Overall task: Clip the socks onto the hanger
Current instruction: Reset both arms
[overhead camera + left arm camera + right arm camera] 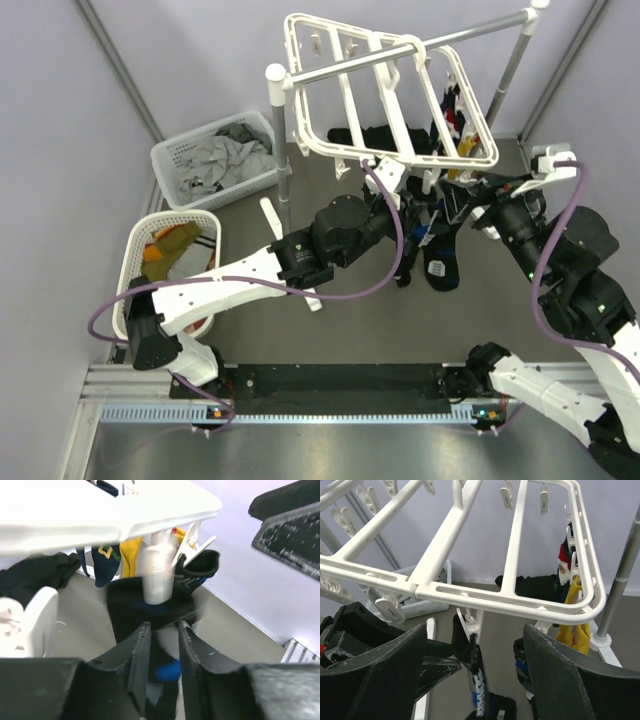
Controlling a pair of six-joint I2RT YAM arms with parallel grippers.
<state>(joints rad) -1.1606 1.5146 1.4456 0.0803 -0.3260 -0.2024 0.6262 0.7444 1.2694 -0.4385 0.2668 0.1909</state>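
Note:
The white hanger (400,153) hangs from the grey pole rack; its frame also shows in the left wrist view (100,515) and the right wrist view (485,597). A black-navy sock (481,680) with blue and white marks hangs from a white clip (475,622) under the front bar. My left gripper (400,205) is just below that clip (157,580), its fingers (137,650) close together with the sock (167,672) between them. My right gripper (475,675) is wide open and empty, its fingers either side of the clipped sock. A yellow sock (570,630) and other socks hang at the frame's right end.
Another dark sock (440,268) hangs beside the first. A white basket (215,160) holds grey cloths. A second basket (170,250) at the left holds a yellow-orange sock and more. The rack's post (280,150) and white foot (268,215) stand left of the hanger. A black garment (370,135) lies behind.

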